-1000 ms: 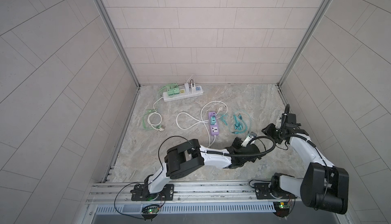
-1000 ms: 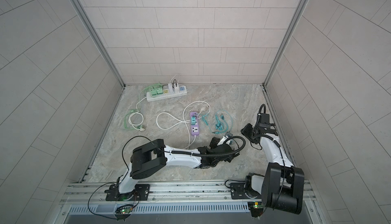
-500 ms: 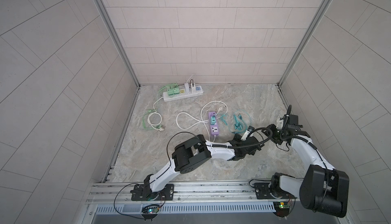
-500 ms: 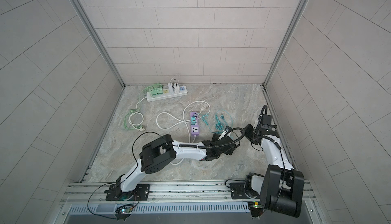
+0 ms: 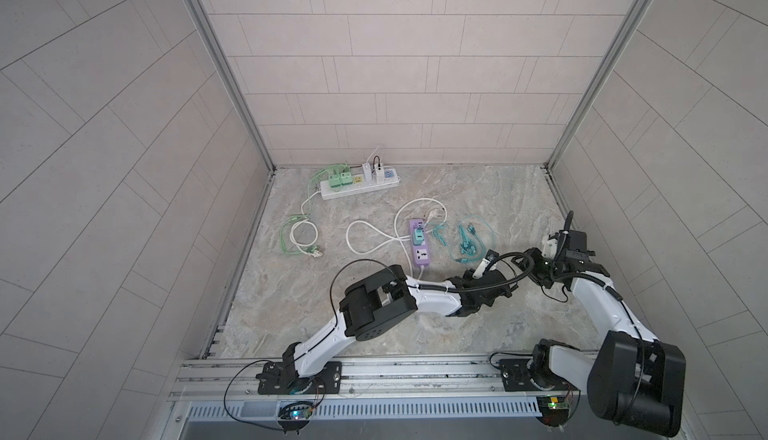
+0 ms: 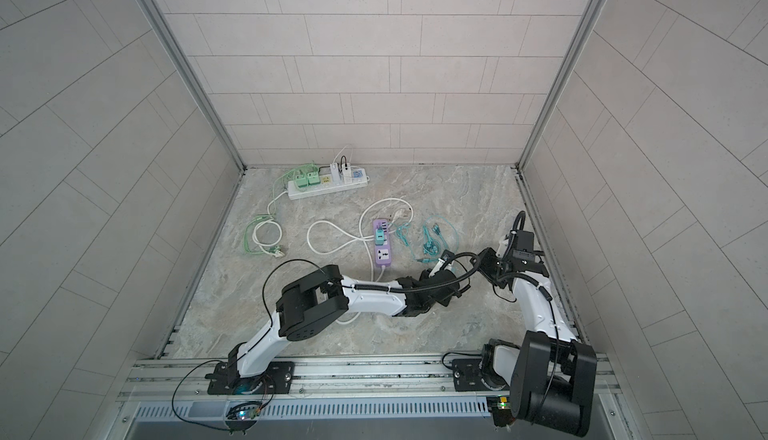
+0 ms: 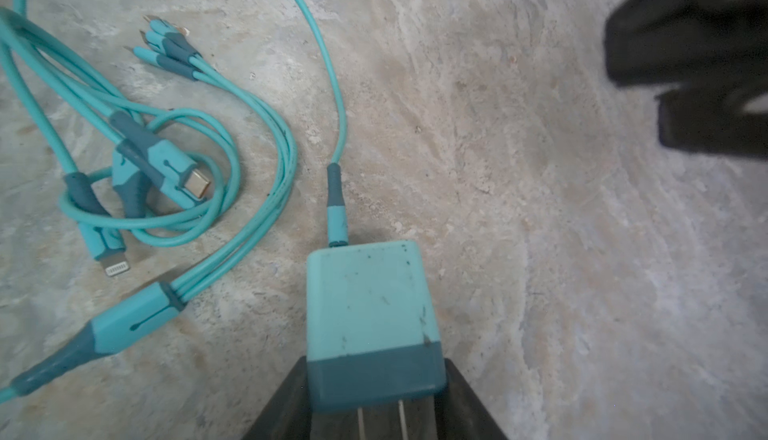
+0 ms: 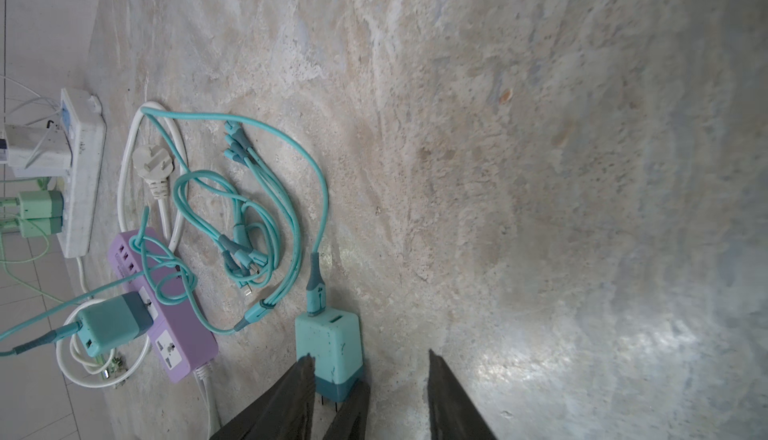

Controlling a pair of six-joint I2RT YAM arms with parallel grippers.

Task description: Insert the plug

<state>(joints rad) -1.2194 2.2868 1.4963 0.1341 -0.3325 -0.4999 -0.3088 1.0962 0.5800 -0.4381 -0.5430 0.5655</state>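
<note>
Marbled desk (image 7: 540, 209). My left end effector (image 7: 376, 365) pinches the teal charger (image 7: 370, 301) at its prong end; I should lift it level toward the purple power strip (image 5: 422, 257).

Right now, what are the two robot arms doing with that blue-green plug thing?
The left gripper is pinching the teal charger by its dark end, where the metal prongs stick out; its teal cable trails away. The right gripper is close by, open and holding nothing. The charger isn't plugged in yet. The purple power strip lies off to one side; a second teal charger already sits in it, and one socket looks free.
</note>
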